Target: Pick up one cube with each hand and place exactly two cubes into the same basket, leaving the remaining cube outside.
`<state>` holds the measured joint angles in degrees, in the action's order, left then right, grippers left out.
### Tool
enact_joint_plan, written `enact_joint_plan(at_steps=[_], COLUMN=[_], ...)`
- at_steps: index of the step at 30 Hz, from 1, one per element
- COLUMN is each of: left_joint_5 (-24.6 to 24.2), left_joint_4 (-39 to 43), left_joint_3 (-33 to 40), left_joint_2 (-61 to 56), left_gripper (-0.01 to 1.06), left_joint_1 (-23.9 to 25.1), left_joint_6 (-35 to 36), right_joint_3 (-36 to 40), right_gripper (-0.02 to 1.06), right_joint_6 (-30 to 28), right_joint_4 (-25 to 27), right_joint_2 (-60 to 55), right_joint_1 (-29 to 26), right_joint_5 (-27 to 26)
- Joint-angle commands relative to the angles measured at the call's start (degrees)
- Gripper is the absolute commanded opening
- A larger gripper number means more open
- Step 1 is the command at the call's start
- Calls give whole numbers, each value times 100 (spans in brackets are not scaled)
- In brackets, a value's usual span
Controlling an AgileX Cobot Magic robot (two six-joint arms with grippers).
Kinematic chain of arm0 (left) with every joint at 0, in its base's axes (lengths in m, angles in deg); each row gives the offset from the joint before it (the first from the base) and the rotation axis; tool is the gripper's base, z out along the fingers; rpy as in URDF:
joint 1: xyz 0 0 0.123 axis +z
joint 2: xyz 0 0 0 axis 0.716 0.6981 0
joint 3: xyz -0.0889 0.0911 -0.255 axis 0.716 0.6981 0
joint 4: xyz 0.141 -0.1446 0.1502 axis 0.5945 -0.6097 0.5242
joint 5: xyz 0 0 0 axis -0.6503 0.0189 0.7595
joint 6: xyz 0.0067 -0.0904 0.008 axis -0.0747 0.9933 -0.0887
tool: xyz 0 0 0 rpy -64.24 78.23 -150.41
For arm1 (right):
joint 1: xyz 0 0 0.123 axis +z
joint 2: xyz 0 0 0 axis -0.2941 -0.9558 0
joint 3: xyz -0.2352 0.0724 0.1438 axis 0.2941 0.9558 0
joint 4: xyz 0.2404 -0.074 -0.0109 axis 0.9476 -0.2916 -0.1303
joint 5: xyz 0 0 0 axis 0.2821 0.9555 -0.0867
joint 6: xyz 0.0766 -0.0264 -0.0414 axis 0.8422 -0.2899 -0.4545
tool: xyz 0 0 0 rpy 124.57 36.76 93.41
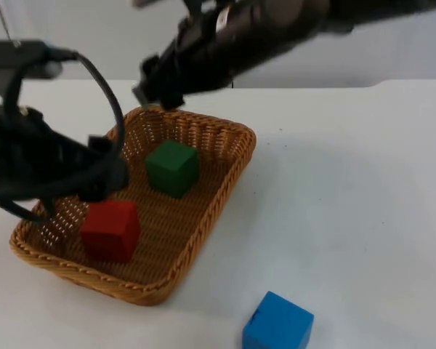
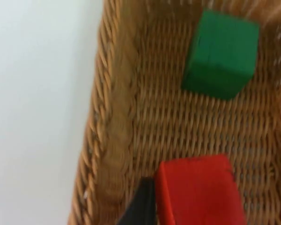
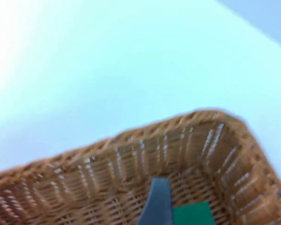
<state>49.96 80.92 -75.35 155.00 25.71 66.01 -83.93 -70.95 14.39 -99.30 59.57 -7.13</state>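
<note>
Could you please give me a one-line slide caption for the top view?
Red cube and green cube sit in the wicker basket; the blue cube stays outside on the table.

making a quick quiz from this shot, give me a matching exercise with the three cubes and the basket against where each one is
Things:
1. green cube
2. red cube
3. blue cube
4. wicker basket

Places:
A. on the bare table, outside the basket
B. in the basket, nearer its far end
C. on the table, holding two cubes
D. in the basket, at its near end, beside the left gripper

Pairs: 1-B, 2-D, 3-A, 4-C
</note>
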Motion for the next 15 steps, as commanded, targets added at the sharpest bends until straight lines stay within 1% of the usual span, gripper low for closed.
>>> enact_joint_plan(at_steps=[1, 2, 3, 4, 10, 11, 15], left_joint_5=[-265, -411, -441, -441, -904, -904, -1287], left_joint_4=[-66, -66, -66, -66, -45, -45, -21], left_joint_3=[25, 25, 25, 25, 25, 25, 25], left_joint_2=[-483, -754, -849, -849, -2415, -2415, -3223], left_gripper=[82, 82, 82, 82, 82, 82, 82], left_joint_1=[14, 14, 14, 14, 14, 14, 14], left_joint_6=[41, 41, 41, 41, 41, 41, 41], right_joint_3=[-24, -24, -24, -24, -24, -24, -24], right_gripper=[68, 68, 68, 68, 68, 68, 68], right_joint_6=[-6, -6, -6, -6, -6, -6, -6], right_joint_4=[-28, -28, -28, -28, -28, -28, -28], right_joint_2=[416, 505, 689, 689, 1564, 1564, 1957], right_joint_1=[6, 6, 6, 6, 6, 6, 6], right_joint_5=[301, 371, 524, 524, 1352, 1352, 1878])
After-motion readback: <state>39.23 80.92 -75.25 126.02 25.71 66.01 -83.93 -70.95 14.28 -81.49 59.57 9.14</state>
